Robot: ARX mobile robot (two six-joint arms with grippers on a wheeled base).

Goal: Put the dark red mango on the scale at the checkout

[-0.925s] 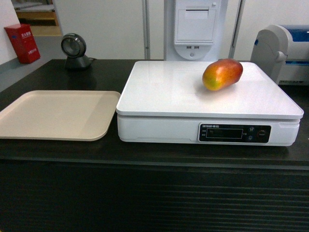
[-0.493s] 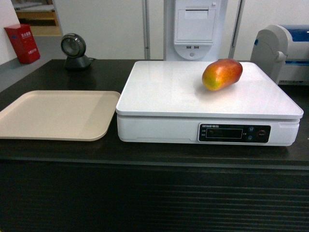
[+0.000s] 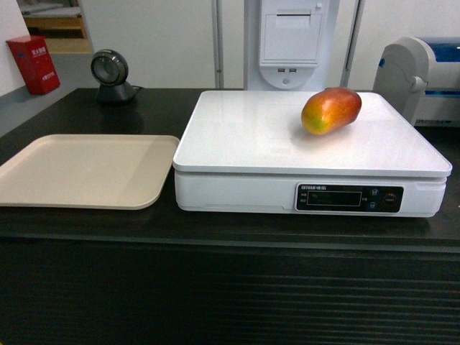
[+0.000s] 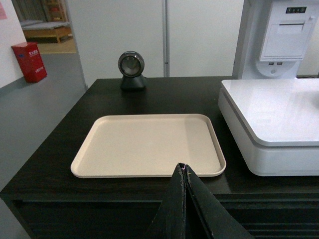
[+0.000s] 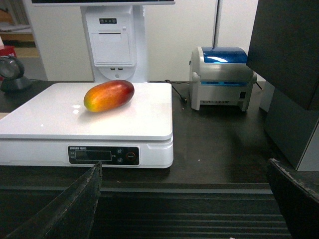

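You have the dark red mango (image 3: pixel 330 110) lying on the scale (image 3: pixel 251 144), toward its 2 o'clock corner. Beige tray (image 3: pixel 83 170) sits at the scale's 9 o'clock on the table (image 3: pixel 158 108). Left claw (image 4: pixel 183 172) closed and empty; right claw (image 5: pixel 184 199) spread wide, empty.

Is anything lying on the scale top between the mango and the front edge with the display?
No. In the head view the scale is bare white between the mango and the display.

glossy white plastic scale (image 3: pixel 287 136), matt beige tray (image 3: pixel 86 169), smooth-skinned mango (image 3: pixel 330 110).

Bright, even light; slightly soft focus
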